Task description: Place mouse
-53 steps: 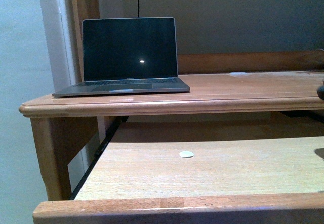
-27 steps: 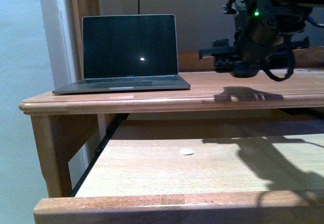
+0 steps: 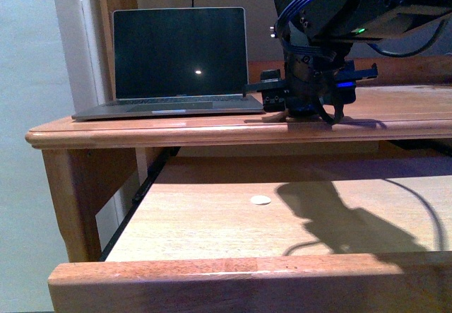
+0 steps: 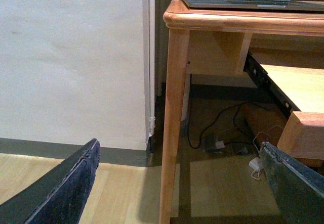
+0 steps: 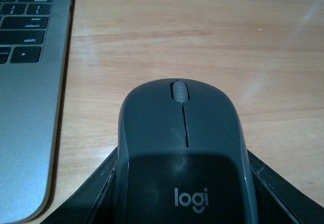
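Small dark grey cordless mouse (image 5: 182,148), smooth and rounded, scroll wheel (image 5: 179,91) at the far end, logo (image 5: 191,198) at the near end. Clasped at its rear half by the right gripper (image 3: 305,112), one black finger (image 5: 96,193) pressed to each long side. Low over the wooden counter (image 5: 228,32), either resting on it or just above; contact not clear from either view. Immediately on the gripper's left, the silver edge of an open laptop (image 5: 25,92), close to the mouse but not touching it. Bare wood on the gripper's right and ahead of it.

Handling, as a judgement: likely light and rigid, a hard plastic shell, slick and curved enough to slide out of a loose pinch. Best taken low on the flatter side walls, as here, not on the domed top or the clickable buttons. Probably sturdy, yet better set down flat before release.

Below the gripper and nearer the robot, a pull-out shelf (image 3: 212,228) under the counter, carrying a small white round disc (image 3: 260,200) and the arm's shadow (image 3: 332,221).

Left gripper (image 4: 177,193) well away from all this, low beside the counter's leg (image 4: 172,107), fingers (image 4: 66,183) spread wide with nothing between them, floor (image 4: 126,183) and loose cables (image 4: 223,128) beyond.
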`<state>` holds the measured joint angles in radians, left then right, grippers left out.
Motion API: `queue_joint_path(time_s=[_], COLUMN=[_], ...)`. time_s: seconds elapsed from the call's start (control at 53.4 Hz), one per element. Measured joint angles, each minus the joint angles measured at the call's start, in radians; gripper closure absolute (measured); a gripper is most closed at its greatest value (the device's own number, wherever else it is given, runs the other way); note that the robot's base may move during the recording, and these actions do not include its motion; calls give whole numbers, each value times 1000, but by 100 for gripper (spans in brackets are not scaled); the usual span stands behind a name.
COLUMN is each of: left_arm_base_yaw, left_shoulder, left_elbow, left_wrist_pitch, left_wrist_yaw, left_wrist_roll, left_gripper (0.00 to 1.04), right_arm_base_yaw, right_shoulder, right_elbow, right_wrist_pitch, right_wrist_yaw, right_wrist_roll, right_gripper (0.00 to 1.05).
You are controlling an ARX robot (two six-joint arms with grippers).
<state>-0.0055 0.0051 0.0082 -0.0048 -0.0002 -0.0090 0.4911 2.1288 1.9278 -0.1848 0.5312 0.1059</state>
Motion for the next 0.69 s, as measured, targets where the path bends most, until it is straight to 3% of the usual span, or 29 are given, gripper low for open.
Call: queue_joint_path(time_s=[0.225, 0.506, 0.693], left_arm_base_yaw=[0, 0, 0], left_shoulder=[0, 0, 0], left_elbow=[0, 0, 0], left_wrist_pitch=[0, 0, 0], left_wrist_yaw=[0, 0, 0], left_wrist_roll=[0, 0, 0], left_gripper=[8, 8, 8], right_arm_base_yaw=[-18, -24, -37], right_shoulder=[47, 54, -24], right_elbow=[74, 75, -48], right_wrist_pitch=[-27, 32, 130], right_wrist_yaw=[23, 2, -57], right_wrist_roll=[-16, -28, -19], right_gripper=[50, 6, 7])
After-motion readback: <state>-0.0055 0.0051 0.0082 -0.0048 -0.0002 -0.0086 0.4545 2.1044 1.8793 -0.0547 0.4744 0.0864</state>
